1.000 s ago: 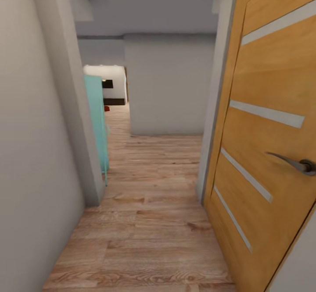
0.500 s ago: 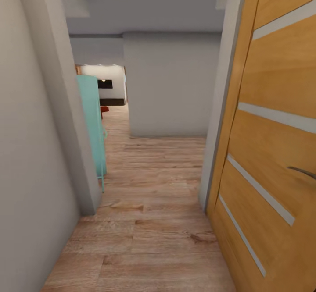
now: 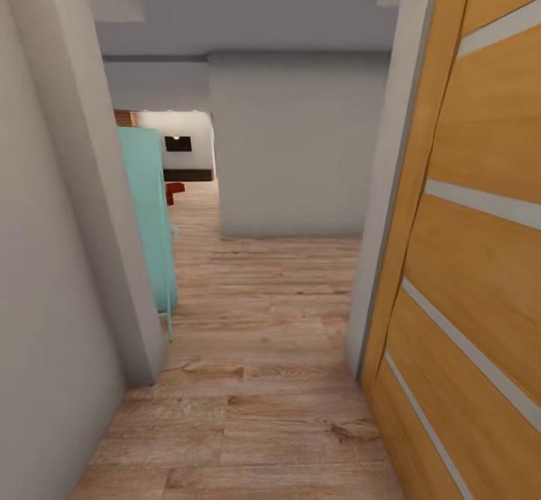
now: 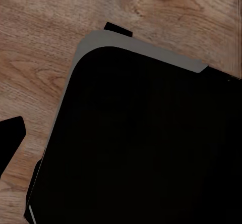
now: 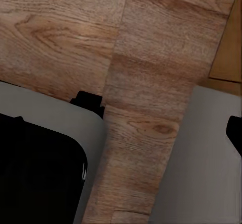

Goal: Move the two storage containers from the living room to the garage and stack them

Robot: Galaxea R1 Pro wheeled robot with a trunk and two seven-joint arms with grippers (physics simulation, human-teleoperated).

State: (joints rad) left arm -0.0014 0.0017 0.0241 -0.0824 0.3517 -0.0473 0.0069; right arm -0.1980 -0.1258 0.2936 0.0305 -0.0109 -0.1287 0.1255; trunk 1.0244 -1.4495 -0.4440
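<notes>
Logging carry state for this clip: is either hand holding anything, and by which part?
Cannot be told: the wood floor shows in the corridor and both wrist views, with no container.

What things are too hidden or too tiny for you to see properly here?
- Far room, head view: the grey wall and the turquoise panel hide most of it; the red thing there is too small to name.
- Wooden door, head view: cut off by the picture's right edge.
- Wrist views: a black body covers the wood floor; whether either gripper's jaws are open cannot be told.
</notes>
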